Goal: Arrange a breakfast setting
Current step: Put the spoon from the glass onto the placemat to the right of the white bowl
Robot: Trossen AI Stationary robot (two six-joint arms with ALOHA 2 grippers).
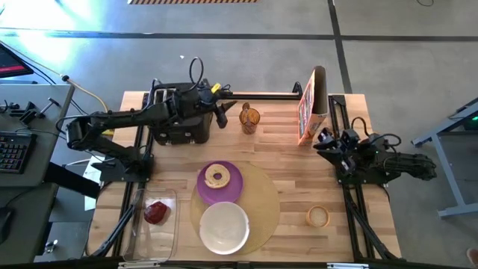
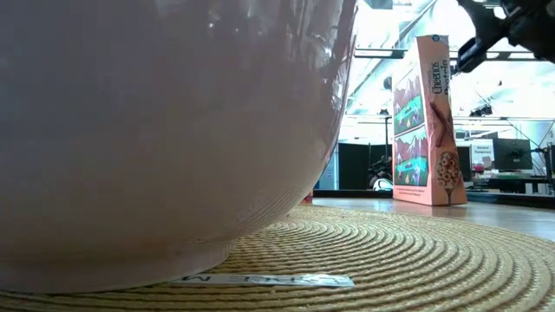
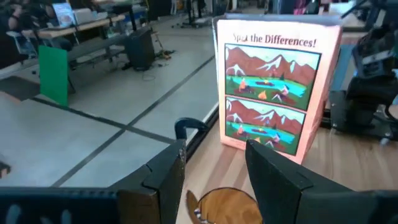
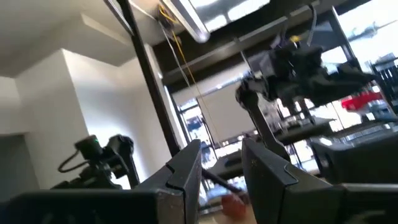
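While the round tan placemat [image 1: 263, 196] lies at the near middle of the wooden bench [image 1: 284, 142], the small purple plate [image 1: 233, 187] sits on its far left edge with the toasted bagel ring [image 1: 217, 177] on it, and the larger white bowl [image 1: 224, 227] rests on the mat just in front of the plate, filling most of the low view [image 2: 165, 130]. A dark red food piece [image 1: 157, 212] lies in the clear plastic container [image 1: 153, 240] left of the mat. The left claw [image 1: 222, 114] hangs beyond the black toaster [image 1: 179, 123], its fingers [image 3: 163, 177] apart above a brown cup [image 1: 249, 119], facing the upright cereal box [image 1: 312, 104]. The right claw [image 1: 323, 142] is held off the bench near the box, tilted upward, fingers [image 4: 186, 174] parted and empty. A tan ring [image 1: 318, 217] lies right of the mat.
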